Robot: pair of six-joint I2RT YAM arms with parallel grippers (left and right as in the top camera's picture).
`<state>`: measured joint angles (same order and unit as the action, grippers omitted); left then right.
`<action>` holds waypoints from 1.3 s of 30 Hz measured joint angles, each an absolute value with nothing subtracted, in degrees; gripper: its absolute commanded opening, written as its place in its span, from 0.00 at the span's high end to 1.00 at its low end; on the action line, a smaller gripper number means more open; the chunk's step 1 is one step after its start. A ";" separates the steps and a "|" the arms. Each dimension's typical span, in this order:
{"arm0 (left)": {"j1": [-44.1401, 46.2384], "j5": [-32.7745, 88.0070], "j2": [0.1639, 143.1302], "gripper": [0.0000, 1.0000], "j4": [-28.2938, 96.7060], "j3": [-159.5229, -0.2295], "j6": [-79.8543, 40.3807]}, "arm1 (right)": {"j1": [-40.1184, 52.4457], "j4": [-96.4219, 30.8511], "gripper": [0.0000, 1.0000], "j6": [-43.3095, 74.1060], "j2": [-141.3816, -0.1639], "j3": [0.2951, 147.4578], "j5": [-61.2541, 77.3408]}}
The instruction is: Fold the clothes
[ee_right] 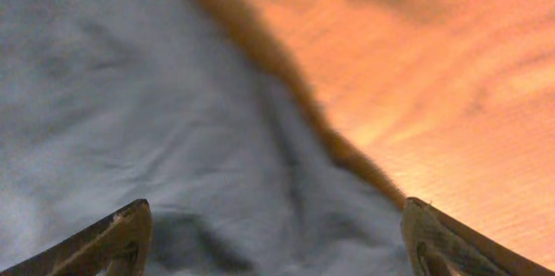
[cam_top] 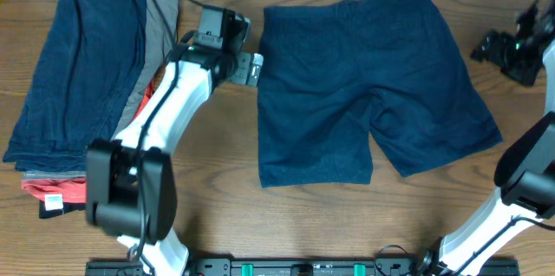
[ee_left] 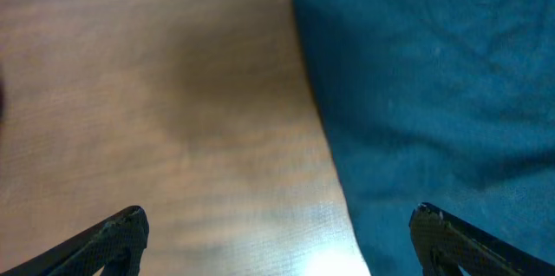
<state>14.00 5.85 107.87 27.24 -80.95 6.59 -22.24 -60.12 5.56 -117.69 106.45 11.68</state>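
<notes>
Gaping wide in both wrist views, the jaws hold nothing. The left gripper [ee_left: 277, 228] straddles the side edge of the shorts [ee_left: 434, 94], with one finger over bare table [ee_left: 156, 94] and the other over cloth. The right gripper [ee_right: 277, 228] hangs over the opposite edge, cloth under most of its span and wood off to one side.

The step in hand looks like taking hold for the first fold. It will likely go best if each gripper drops right at its edge, pinches both layers together, and the pair grip level with each other so the halves meet squarely. A low lift should keep the soft cloth from sagging and creasing.

Only the overhead view shows the whole garment. It lies flat mid-table, waistband away from the robot's base and legs splayed toward it, with a pile [cam_top: 78, 76] of other clothes well to the left. From above, the right gripper's spread cannot be read; its wrist camera settles that, though it tints the navy cloth pale grey.
</notes>
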 measured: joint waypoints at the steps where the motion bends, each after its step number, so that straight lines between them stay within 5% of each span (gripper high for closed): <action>1: 14.00 6.02 109.51 0.02 26.76 -82.39 7.44 | -21.15 -61.23 0.08 5.17 -117.69 107.87 12.08; 13: 14.00 9.13 129.16 0.02 27.11 -105.19 14.04 | -4.12 -65.25 0.16 3.40 -117.71 111.04 13.21; 36: 17.32 10.98 137.53 0.01 18.15 -105.91 14.63 | -3.51 -66.65 0.16 3.40 -117.71 111.04 12.58; 39: 17.43 11.03 137.97 0.11 18.20 -105.91 14.11 | -3.51 -66.87 0.16 3.40 -117.71 111.04 12.58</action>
